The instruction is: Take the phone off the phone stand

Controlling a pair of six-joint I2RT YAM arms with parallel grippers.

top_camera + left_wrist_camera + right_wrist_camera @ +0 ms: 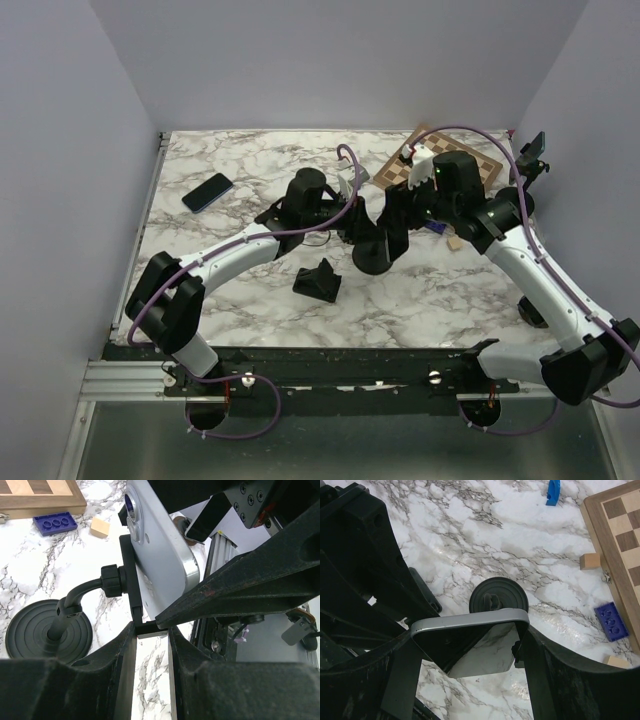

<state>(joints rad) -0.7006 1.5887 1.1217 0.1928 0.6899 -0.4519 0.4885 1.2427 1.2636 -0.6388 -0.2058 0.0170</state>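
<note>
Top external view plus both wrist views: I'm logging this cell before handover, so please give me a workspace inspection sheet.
Surface: marble table, no spills seen.
Job's things: silver phone clipped in the phone stand.
Clutter: second phone, chessboard, blue brick, wooden block, black wedge.
Grippers: left gripper shut on the stand's cradle foot; right gripper shut across the silver phone.
Cables: purple cables run along both arms.
Surroundings: pale walls on three sides; metal frame rails around the table, black equipment at the right edge.

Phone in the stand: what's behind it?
The stand's black cradle, then a curved neck down to the round base. Where the phone meets the cradle is covered.
</note>
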